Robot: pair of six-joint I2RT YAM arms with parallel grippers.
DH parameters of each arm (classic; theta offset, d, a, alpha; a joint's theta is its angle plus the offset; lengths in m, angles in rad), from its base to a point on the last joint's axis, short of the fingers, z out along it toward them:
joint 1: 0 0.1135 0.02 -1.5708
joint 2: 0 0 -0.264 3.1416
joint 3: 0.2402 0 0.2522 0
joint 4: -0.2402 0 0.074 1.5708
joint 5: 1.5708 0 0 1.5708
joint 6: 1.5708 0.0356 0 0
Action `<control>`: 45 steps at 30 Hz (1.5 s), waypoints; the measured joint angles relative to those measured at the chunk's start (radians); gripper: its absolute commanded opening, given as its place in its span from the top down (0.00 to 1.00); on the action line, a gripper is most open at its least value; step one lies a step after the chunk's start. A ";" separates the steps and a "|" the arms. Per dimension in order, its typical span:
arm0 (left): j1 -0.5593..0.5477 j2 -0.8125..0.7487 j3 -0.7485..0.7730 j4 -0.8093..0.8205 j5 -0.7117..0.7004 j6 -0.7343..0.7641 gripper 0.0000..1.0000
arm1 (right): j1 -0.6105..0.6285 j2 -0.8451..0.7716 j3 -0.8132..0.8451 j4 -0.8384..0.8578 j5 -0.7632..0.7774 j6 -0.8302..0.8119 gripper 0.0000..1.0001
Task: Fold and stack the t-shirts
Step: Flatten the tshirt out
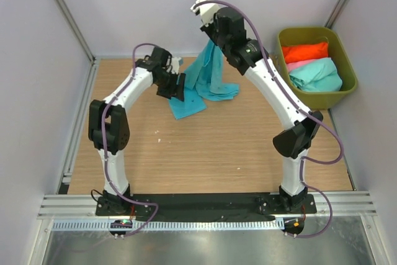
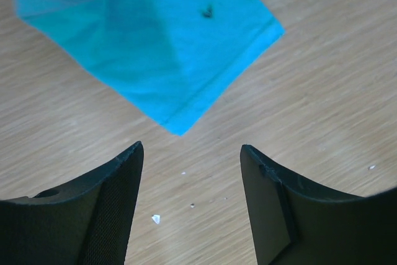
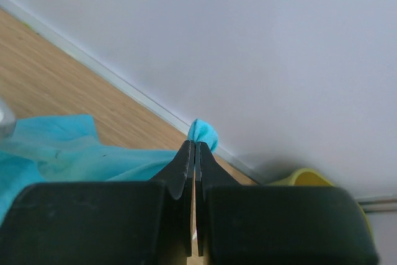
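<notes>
A turquoise-blue t-shirt (image 1: 205, 82) hangs from my right gripper (image 1: 213, 36), which is raised high at the back of the table and shut on a bunched fold of it (image 3: 203, 133). The shirt's lower part drapes onto the wooden table (image 1: 186, 153). My left gripper (image 1: 175, 86) is open and empty, low over the table beside the shirt's lower left corner (image 2: 180, 130); its fingers (image 2: 115, 181) touch no cloth. Orange-red (image 1: 305, 51), pink (image 1: 296, 64) and mint-green (image 1: 316, 74) t-shirts lie in the bin.
An olive-green plastic bin (image 1: 345, 60) stands off the table's back right corner; its rim shows in the right wrist view (image 3: 304, 177). Grey walls enclose the back and sides. Small white specks (image 2: 156, 218) lie on the wood.
</notes>
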 measured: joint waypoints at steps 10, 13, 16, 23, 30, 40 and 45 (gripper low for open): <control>-0.311 0.092 0.124 -0.023 -0.117 0.089 0.37 | -0.116 0.101 0.023 -0.002 0.008 0.026 0.99; -0.329 0.189 0.216 -0.028 -0.187 0.110 0.38 | -0.129 0.126 0.023 -0.013 0.005 0.031 0.99; -0.324 0.283 0.279 -0.026 -0.290 0.146 0.39 | -0.131 0.134 0.023 -0.019 -0.004 0.037 0.99; -0.324 0.455 0.414 -0.047 -0.436 0.210 0.44 | -0.143 0.134 0.027 -0.020 -0.030 0.056 0.99; -0.369 0.467 0.466 -0.055 -0.484 0.233 0.44 | -0.170 0.136 0.051 -0.023 -0.053 0.080 0.99; -0.421 0.465 0.466 -0.062 -0.493 0.235 0.44 | -0.177 0.141 0.064 -0.036 -0.061 0.088 0.99; -0.418 0.465 0.466 -0.062 -0.510 0.238 0.44 | -0.177 0.142 0.064 -0.039 -0.062 0.088 0.99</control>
